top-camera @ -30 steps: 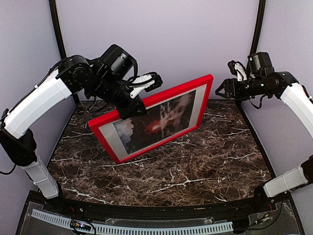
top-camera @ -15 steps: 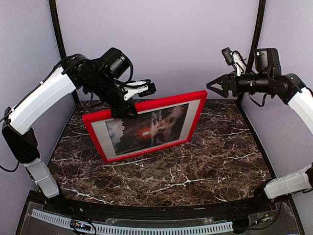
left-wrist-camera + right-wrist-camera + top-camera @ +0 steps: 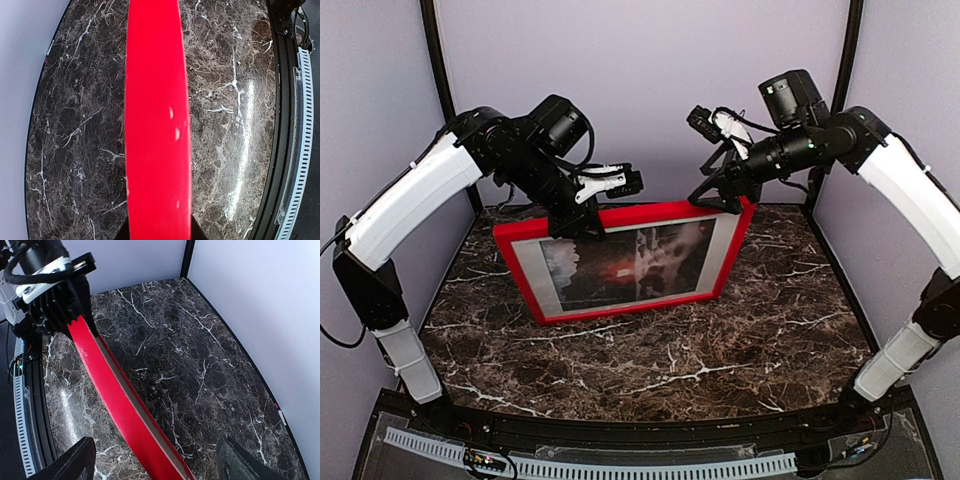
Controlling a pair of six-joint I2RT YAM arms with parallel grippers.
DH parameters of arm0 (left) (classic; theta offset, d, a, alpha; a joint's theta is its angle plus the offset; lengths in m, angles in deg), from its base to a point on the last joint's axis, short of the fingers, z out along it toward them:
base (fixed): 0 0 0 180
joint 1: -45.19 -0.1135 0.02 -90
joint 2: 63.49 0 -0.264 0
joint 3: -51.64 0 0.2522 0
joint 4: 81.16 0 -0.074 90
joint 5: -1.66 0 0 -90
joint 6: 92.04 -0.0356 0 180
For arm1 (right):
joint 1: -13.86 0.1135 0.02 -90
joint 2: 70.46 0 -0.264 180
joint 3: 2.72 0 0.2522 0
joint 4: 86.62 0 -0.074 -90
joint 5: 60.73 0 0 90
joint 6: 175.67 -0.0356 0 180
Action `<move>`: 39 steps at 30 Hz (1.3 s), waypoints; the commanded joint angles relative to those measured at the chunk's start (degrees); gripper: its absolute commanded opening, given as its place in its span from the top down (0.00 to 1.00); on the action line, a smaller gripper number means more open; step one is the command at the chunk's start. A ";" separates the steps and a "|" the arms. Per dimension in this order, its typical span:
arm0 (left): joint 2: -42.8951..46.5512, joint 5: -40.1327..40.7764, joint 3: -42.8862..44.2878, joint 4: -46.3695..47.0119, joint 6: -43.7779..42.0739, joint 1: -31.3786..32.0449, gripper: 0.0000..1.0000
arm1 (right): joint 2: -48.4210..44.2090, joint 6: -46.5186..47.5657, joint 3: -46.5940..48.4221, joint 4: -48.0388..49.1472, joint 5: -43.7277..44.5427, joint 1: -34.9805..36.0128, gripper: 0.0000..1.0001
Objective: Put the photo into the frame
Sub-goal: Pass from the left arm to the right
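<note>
The left end effector (image 3: 572,222) pinches the top edge of the red frame (image 3: 630,307), upright on the desk (image 3: 740,350) with the photo (image 3: 625,265) inside; the right end effector (image 3: 722,196), spread, straddles that edge.

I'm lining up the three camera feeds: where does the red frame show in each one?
Top external: the frame is at centre, with its red front toward the camera.
Left wrist: the frame is a red strip seen edge-on, running top to bottom through the middle.
Right wrist: the frame is a red strip slanting from upper left to bottom centre.
Shared landmark: the dark marble table shows beneath it in all three.
</note>
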State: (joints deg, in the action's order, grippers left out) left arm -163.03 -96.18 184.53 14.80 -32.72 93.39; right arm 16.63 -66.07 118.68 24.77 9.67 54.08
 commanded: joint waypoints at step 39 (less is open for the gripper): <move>9.05 1.28 -5.74 18.03 -0.90 -2.37 0.38 | 10.67 5.62 9.70 -11.20 10.47 6.25 0.91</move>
State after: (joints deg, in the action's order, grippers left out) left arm -161.48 -96.55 182.85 25.95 -35.28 90.75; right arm 28.63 -56.06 128.73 9.64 19.31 61.67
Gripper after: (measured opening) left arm 0.532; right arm 0.189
